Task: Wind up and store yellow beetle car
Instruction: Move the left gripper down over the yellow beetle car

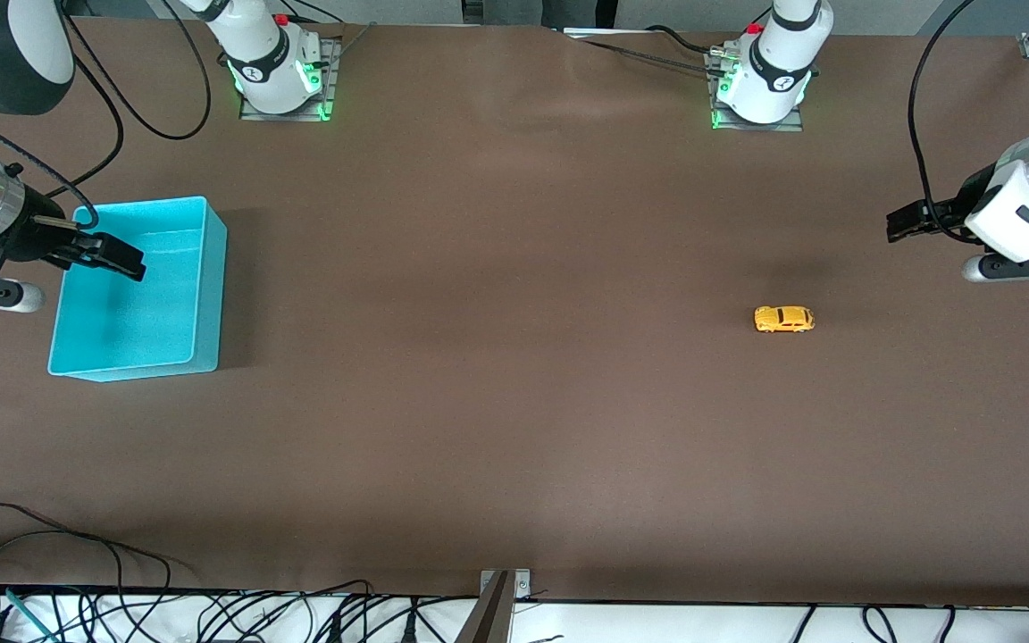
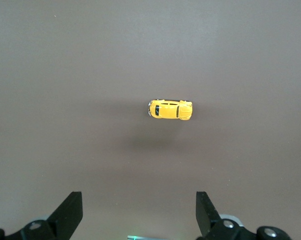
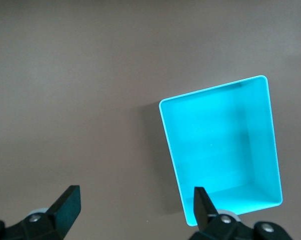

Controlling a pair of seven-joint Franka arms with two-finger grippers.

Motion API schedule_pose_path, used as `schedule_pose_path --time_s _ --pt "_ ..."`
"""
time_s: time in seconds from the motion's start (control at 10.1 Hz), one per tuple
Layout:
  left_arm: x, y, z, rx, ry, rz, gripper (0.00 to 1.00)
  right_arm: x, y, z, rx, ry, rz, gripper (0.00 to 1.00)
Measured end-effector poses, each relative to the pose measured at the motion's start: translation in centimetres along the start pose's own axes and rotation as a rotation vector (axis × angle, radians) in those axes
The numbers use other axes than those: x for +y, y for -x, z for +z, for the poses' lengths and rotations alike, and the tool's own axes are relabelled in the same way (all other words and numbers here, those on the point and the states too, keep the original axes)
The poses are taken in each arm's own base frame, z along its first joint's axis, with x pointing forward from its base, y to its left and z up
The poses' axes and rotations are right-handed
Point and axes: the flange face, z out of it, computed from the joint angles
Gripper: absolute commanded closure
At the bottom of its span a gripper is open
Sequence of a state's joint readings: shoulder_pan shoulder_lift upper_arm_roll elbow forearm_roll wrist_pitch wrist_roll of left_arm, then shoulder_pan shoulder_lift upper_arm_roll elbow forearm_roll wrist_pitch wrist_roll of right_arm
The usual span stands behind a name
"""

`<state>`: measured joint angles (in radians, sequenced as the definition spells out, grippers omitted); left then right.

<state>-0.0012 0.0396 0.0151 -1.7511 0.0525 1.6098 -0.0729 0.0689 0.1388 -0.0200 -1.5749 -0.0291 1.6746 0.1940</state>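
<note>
The yellow beetle car (image 1: 783,319) stands on its wheels on the brown table, toward the left arm's end. In the left wrist view the car (image 2: 170,109) lies ahead of my left gripper (image 2: 139,200), whose fingers are spread wide with nothing between them. That left gripper (image 1: 897,225) hangs open in the air over the table, apart from the car. A turquoise bin (image 1: 211,295) with nothing in it sits at the right arm's end. My right gripper (image 1: 126,259) hovers open over the bin's edge. The right wrist view shows the bin (image 3: 220,150) beside my right gripper (image 3: 135,195).
Both arm bases (image 1: 278,76) (image 1: 765,85) stand along the table edge farthest from the front camera. Cables (image 1: 121,607) lie along the table's near edge, beside a metal bracket (image 1: 501,598). Bare brown table (image 1: 497,313) stretches between bin and car.
</note>
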Motion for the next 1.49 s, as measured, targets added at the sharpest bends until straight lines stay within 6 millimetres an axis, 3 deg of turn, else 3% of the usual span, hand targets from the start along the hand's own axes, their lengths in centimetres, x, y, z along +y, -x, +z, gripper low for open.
schedule_pose_path --time_s 0.5,0.9,1.29,1.49 --pt "-0.6 -1.5 7.9 0.072 0.010 -0.010 0.00 0.0 0.0 0.0 0.000 0.000 0.000 0.00" --pt "-0.1 -1.4 14.1 0.147 0.019 -0.002 0.00 0.0 0.0 0.0 0.000 0.000 0.000 0.00" --pt "0.4 -0.9 18.2 0.186 0.025 0.007 0.00 0.0 0.0 0.0 0.000 0.000 0.000 0.00" --pt "0.7 -0.9 20.7 0.185 0.014 0.115 0.00 0.0 0.0 0.0 0.000 0.000 0.000 0.00"
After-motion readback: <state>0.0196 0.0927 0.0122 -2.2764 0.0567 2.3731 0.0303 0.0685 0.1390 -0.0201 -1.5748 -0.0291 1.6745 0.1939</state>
